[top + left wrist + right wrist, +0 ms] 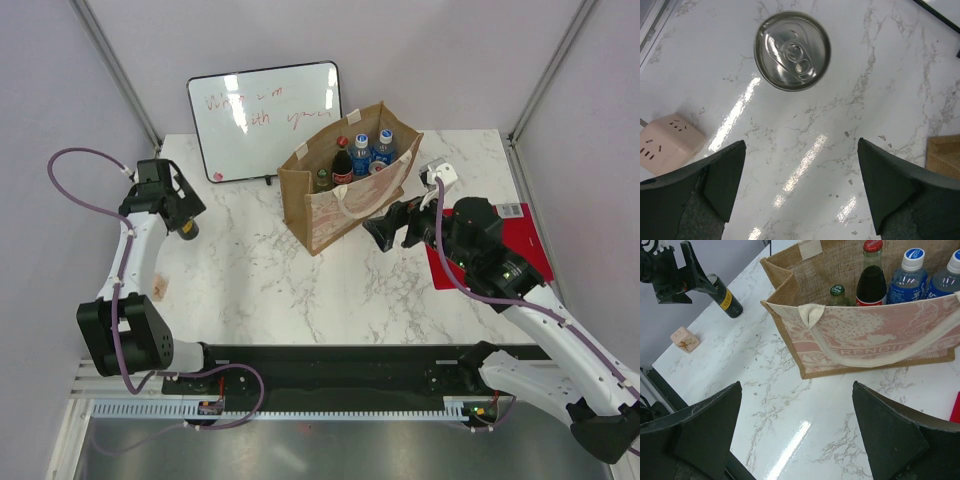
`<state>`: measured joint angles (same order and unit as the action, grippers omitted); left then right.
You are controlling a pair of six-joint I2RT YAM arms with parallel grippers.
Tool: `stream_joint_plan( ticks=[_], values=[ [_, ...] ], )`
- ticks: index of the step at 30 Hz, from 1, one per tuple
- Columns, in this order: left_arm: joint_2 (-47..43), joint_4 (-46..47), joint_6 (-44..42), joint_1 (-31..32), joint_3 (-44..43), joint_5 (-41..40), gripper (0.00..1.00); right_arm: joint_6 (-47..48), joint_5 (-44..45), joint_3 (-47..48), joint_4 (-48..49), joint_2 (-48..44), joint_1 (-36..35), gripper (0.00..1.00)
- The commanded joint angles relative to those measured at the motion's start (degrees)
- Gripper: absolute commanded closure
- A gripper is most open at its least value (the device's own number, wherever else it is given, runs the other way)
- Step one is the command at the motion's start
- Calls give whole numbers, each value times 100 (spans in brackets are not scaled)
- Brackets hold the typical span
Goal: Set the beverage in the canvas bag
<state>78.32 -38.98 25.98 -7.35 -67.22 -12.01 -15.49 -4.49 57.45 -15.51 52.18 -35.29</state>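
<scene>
A dark beverage can (189,229) stands upright on the marble table at the left; the left wrist view shows its silver top (792,50) from above, and the right wrist view shows its side (725,297). My left gripper (186,206) hovers open just above and beside the can, with nothing between its fingers (722,175). The tan canvas bag (340,205) stands at centre back with a cola bottle (342,163) and blue-capped bottles (372,152) inside; its pale red-printed panel (880,337) faces my right gripper (392,227), which is open and empty close to the bag.
A white board with red writing (265,118) leans at the back left of the bag. A small pink cube (160,288) lies near the left table edge, also in the left wrist view (667,142). A red mat (520,240) lies under the right arm.
</scene>
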Motion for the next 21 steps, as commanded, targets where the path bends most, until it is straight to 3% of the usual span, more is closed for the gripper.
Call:
stream_joint_plan(
  ticks=[1,21],
  values=[
    [86,189,136,-222,-493,-258,0,169,150,-41,250,-244,-127,2],
    [1589,347,39,-354,-1214,-574,16,186,159,-32,224,-217,-224,2]
  ],
)
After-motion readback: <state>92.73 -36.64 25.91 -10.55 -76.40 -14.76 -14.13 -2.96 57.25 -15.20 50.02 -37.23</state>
